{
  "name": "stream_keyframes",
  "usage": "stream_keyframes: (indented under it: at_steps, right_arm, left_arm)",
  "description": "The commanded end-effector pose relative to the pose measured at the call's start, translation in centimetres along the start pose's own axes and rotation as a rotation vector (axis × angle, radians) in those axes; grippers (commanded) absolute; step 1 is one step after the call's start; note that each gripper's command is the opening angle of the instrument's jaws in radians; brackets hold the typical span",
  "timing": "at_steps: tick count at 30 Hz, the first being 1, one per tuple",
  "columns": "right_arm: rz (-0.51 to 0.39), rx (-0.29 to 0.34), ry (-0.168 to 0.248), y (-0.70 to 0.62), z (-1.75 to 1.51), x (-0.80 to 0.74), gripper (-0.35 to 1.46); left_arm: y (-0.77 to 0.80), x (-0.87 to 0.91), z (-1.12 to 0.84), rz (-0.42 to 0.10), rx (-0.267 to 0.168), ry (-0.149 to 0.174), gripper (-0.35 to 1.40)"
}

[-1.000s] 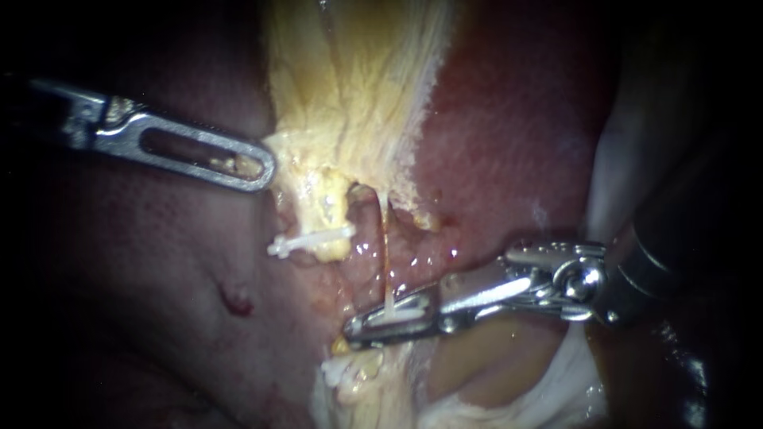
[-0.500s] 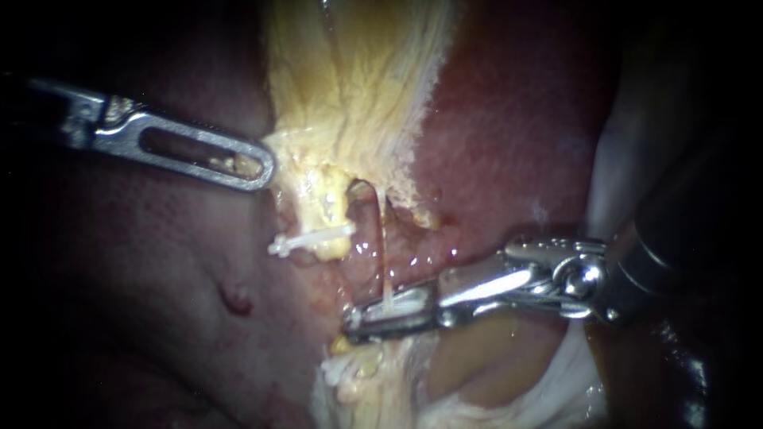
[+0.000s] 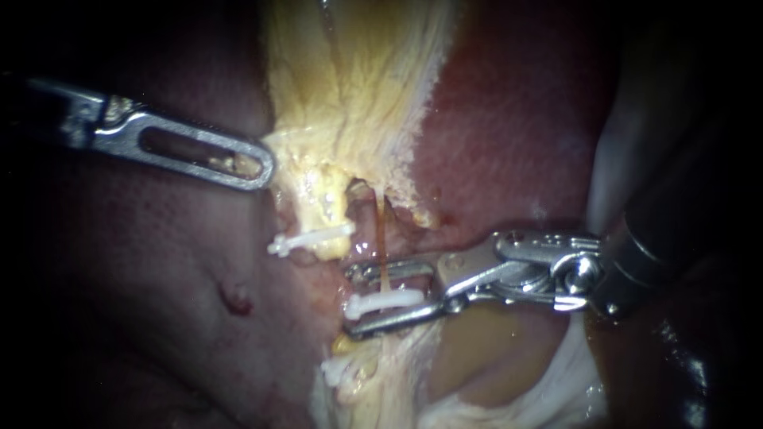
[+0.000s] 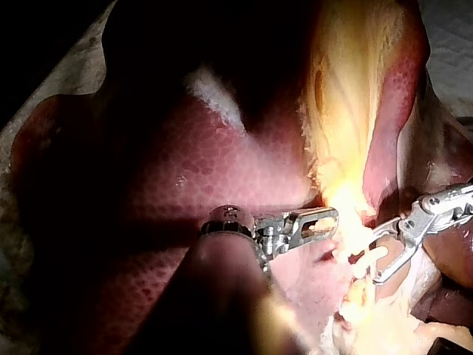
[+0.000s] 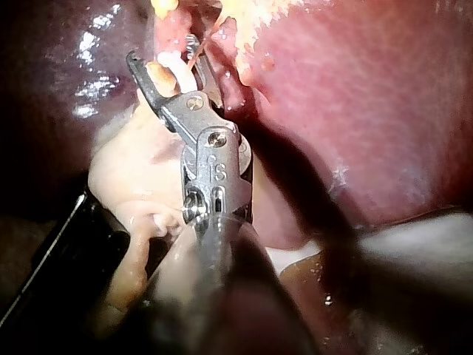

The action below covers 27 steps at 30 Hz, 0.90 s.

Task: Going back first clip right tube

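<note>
The liver [image 3: 509, 119] fills the field, dark red, with a curtain of pale yellow tissue [image 3: 358, 95] hanging down its middle. My left instrument [image 3: 262, 167] comes in from the side, its jaws pressed together on the edge of that yellow tissue and holding it out to the side. My right instrument [image 3: 351, 302] reaches across lower down, its jaws spread wide, one above and one below a white clip [image 3: 385, 301]. A gap shows on each side of the clip, so I grip nothing. The clip sits across the right tube [image 3: 381, 238], a thin amber strand running down from the yellow tissue to the clip, which crosses it near its lower end. A second white clip [image 3: 311, 238] lies on the thicker yellow stalk to the left, well apart from my right jaws. By my reading the clipping itself is done: the clip is closed on the right tube and released. What remains is the retreat. My right jaws bracket the clip and tube and have to draw straight back without snagging either one.
</note>
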Motion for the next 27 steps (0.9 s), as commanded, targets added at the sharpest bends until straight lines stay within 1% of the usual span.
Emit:
stream_keyframes:
  at_steps: [1, 6, 8, 11, 15, 18, 21, 27]
  right_arm:
    - [-0.023, -0.005, 0.000, 0.02, -0.04, -0.02, 0.49]
    - [-0.114, -0.013, -0.001, 0.06, -0.26, -0.11, 0.49]
    - [-0.147, -0.019, 0.000, 0.08, -0.40, -0.11, 0.49]
    - [-0.187, -0.034, 0.003, 0.11, -0.66, -0.05, 0.49]
    - [-0.225, -0.053, 0.006, 0.09, -1.07, 0.14, 0.50]
    - [-0.238, -0.066, 0.007, 0.07, -1.31, 0.25, 0.50]
    - [-0.240, -0.079, 0.008, 0.05, -1.44, 0.31, 0.50]
    - [-0.240, -0.066, 0.007, 0.01, -1.46, 0.30, 0.50]
  left_arm:
    - [0.00, 0.00, 0.00, 0.000, 0.000, 0.000, -0.35]
    - [0.00, 0.00, -0.01, 0.000, 0.001, 0.001, -0.35]
    - [0.01, 0.01, -0.01, 0.000, 0.001, 0.001, -0.35]
    - [0.01, 0.01, -0.02, 0.000, 0.001, 0.001, -0.35]
    - [0.01, 0.01, -0.02, 0.000, 0.001, 0.001, -0.35]
    - [0.02, 0.00, -0.01, 0.000, 0.001, 0.001, -0.35]
    - [0.03, 0.01, 0.01, 0.001, 0.000, 0.000, -0.35]
    - [0.12, 0.06, 0.14, 0.006, -0.005, -0.004, -0.35]
